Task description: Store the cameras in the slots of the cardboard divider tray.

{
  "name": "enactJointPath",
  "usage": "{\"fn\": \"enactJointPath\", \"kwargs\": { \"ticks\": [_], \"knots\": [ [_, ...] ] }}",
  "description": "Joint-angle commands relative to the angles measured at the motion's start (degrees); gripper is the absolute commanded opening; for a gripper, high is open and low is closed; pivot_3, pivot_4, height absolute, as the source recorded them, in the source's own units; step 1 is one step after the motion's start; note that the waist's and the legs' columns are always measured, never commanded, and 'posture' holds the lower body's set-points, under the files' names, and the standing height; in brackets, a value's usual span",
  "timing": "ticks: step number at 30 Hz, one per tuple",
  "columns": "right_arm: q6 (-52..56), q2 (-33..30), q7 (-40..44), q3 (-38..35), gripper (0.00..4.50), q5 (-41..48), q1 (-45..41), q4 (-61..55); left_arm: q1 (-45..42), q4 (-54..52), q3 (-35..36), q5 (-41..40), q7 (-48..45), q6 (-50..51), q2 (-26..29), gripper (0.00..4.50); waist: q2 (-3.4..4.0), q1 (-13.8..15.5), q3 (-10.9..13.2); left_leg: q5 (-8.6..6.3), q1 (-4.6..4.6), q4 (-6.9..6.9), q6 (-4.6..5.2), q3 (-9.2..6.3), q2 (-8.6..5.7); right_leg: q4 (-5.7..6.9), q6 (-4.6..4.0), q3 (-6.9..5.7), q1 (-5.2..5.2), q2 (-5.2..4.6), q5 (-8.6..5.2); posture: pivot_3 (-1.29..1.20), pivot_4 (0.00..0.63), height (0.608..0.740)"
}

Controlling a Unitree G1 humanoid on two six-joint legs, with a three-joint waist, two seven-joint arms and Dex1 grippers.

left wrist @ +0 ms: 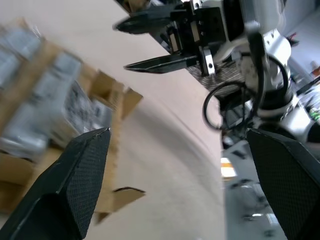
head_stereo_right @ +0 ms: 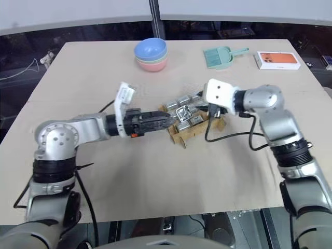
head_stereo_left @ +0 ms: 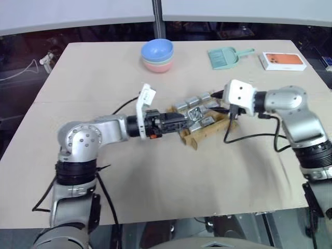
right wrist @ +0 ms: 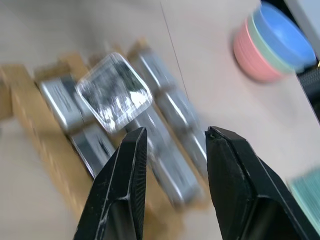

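The cardboard divider tray [head_stereo_left: 194, 140] sits mid-table with several silver-grey cameras [head_stereo_left: 193, 101] in its slots. One camera [right wrist: 113, 91] lies tilted on top of the others, its shiny face up. My left gripper [head_stereo_left: 182, 123] reaches in from the left, right up against the tray's near-left side. It is wide open, with nothing between its fingers [left wrist: 80, 175]. My right gripper [head_stereo_left: 218, 102] hovers over the tray's right end, pointing at the cameras. Its fingers [right wrist: 125, 175] stand apart with nothing between them, as the left wrist view also shows.
Stacked pastel bowls [head_stereo_left: 157, 54] stand at the back centre. A teal dustpan [head_stereo_left: 224, 57] and a white-and-orange box [head_stereo_left: 282, 60] lie at the back right. A black cable [head_stereo_left: 249, 137] loops from my right wrist over the table beside the tray.
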Motion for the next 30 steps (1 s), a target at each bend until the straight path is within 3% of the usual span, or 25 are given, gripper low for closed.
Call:
{"fn": "enactJointPath", "kwargs": {
  "ticks": [1, 5, 7, 10, 13, 14, 18, 21, 30],
  "knots": [
    [0.47, -1.44, -0.11, -0.23, 1.80, -0.23, 1.74, -3.06, -0.36, 0.69, 0.38, 2.89, 2.62, -1.05, -0.14, 4.50, 0.00, 0.02, 0.00, 0.00, 0.00, 0.00, 0.00, 0.00, -0.03, 0.00, 0.00, 0.00, 0.00, 0.00, 0.00, 0.00, 0.150, 0.740],
    [2.87, -1.53, 0.14, -0.94, 1.80, 1.20, 2.77, -3.75, -1.82, 2.11, 3.03, 1.92, 0.70, -1.53, 0.82, 4.50, 0.00, 0.02, 0.00, 0.00, 0.01, 0.00, -0.01, 0.00, -0.04, -0.01, -0.01, -0.01, 0.01, 0.00, 0.00, 0.00, 0.150, 0.740],
    [8.10, -0.29, -0.09, -1.78, 1.80, 3.27, 1.68, -3.34, -0.71, -0.77, 3.52, 1.11, -6.39, -3.59, 4.46, 4.50, 0.00, -0.14, 0.00, 0.01, 0.01, 0.00, -0.01, 0.00, -0.03, -0.02, -0.01, -0.01, 0.00, 0.01, 0.00, 0.00, 0.150, 0.740],
    [11.84, -0.18, 2.08, -1.30, 2.60, 5.85, 1.01, -2.85, 1.55, -4.23, 3.13, 1.80, -16.07, -6.92, 10.62, 4.50, 0.01, -0.31, 0.00, 0.01, 0.02, -0.04, -0.03, 0.03, -0.01, -0.02, -0.03, 0.00, -0.02, 0.04, -0.01, 0.00, 0.150, 0.740],
    [19.13, 1.06, 2.22, -1.69, 4.14, 9.07, 0.03, -2.33, 4.14, -6.05, 1.66, 6.21, -24.74, -12.37, 18.51, 4.50, 0.02, -0.19, 0.01, 0.01, 0.02, -0.10, -0.03, 0.03, 0.01, -0.11, -0.04, -0.02, -0.02, 0.05, -0.01, 0.00, 0.150, 0.740],
    [18.95, 0.97, 2.85, -1.09, 4.39, 8.96, -0.88, -1.36, 5.08, -6.20, 1.74, 7.67, -28.18, -14.59, 21.46, 4.50, 0.02, -0.16, 0.01, 0.01, 0.02, -0.12, -0.03, 0.05, 0.00, -0.15, -0.04, -0.02, -0.02, 0.04, -0.02, 0.00, 0.150, 0.740],
    [9.72, 0.51, 6.53, 5.25, 4.39, 2.47, -10.14, 8.77, 6.57, -5.21, 2.27, 13.58, -36.69, -21.18, 31.54, 4.50, 0.01, -0.27, 0.07, -0.05, -0.03, -0.10, 0.08, 0.17, -0.02, -0.28, -0.25, 0.00, -0.02, 0.04, -0.15, 0.00, 0.150, 0.740],
    [4.72, 2.54, 11.98, 9.83, 4.39, 0.08, -18.23, 17.40, 6.99, -5.31, 3.91, 14.55, -39.70, -23.08, 35.64, 4.50, 0.01, -0.34, 0.06, -0.07, 0.01, -0.12, 0.12, 0.19, 0.01, -0.27, -0.24, 0.00, -0.03, 0.04, -0.16, 0.00, 0.150, 0.740],
    [-18.75, 13.64, 26.09, 21.16, 4.39, -10.64, -38.32, 52.14, 15.31, -9.91, 13.71, 13.12, -39.16, -22.38, 38.61, 4.50, 0.03, -1.15, 0.09, 0.01, -0.30, -0.22, -0.03, 0.29, 0.05, -0.29, -0.02, 0.03, -0.38, 0.07, -0.02, 0.00, 0.150, 0.740]
  ]
}}
